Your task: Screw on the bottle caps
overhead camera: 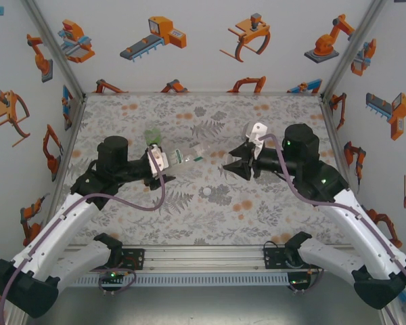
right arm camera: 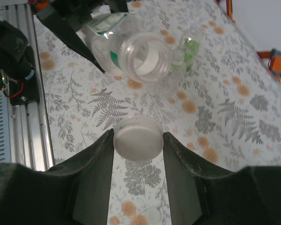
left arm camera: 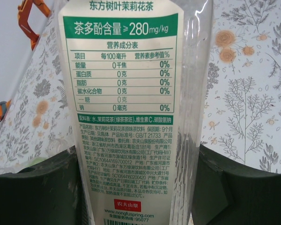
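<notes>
Floral table [overhead camera: 189,223], labelled bottle [overhead camera: 189,157] held over its middle.
My left gripper [overhead camera: 161,162] clamps the labelled bottle sideways; my right gripper [overhead camera: 238,164] pinches 1 white cap [right arm camera: 138,138] just short of its open mouth.

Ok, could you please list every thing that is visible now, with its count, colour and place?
labelled bottle: one, clear, green-white label, held level in the left tool.
green bottle: one, green-tinted, on the table behind the left tool.
held cap: one, white, in the right tool.
loose cap: one, white, on the table, near the middle.
table: one, grey floral cover with orange flowers.
left tool: one, dark, shut on the labelled bottle.
right tool: one, dark, shut on the held cap, facing the bottle's mouth.
</notes>
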Motion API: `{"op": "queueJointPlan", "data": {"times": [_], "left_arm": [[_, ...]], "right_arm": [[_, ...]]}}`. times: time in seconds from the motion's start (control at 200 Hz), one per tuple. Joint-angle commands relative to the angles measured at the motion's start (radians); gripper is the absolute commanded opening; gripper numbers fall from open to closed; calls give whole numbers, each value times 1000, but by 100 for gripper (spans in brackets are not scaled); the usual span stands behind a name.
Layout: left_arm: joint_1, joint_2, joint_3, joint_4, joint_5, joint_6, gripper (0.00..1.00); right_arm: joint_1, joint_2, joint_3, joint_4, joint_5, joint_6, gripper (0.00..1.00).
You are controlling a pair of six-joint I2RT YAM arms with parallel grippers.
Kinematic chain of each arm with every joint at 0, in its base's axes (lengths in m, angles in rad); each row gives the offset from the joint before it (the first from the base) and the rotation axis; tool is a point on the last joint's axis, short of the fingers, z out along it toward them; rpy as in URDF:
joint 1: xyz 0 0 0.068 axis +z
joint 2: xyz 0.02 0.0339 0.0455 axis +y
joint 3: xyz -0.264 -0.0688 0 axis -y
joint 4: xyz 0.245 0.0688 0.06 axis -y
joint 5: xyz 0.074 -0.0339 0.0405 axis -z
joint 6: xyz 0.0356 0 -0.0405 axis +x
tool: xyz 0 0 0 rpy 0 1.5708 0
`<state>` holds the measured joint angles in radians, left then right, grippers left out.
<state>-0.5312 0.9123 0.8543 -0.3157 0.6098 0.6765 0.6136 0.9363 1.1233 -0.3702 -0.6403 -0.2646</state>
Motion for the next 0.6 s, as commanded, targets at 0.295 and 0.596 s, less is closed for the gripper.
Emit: {"op": "queueJointPlan", "data": {"times": [0.295,0.596], "left_arm": [[-18,-4,-25,-36,119,70,0],[-32,0,-21,-57,129,86,0]], "right_arm": [[-5,9,10,57,-268,-301,14],[-3,51,54,31,-327,-318,14]]}}
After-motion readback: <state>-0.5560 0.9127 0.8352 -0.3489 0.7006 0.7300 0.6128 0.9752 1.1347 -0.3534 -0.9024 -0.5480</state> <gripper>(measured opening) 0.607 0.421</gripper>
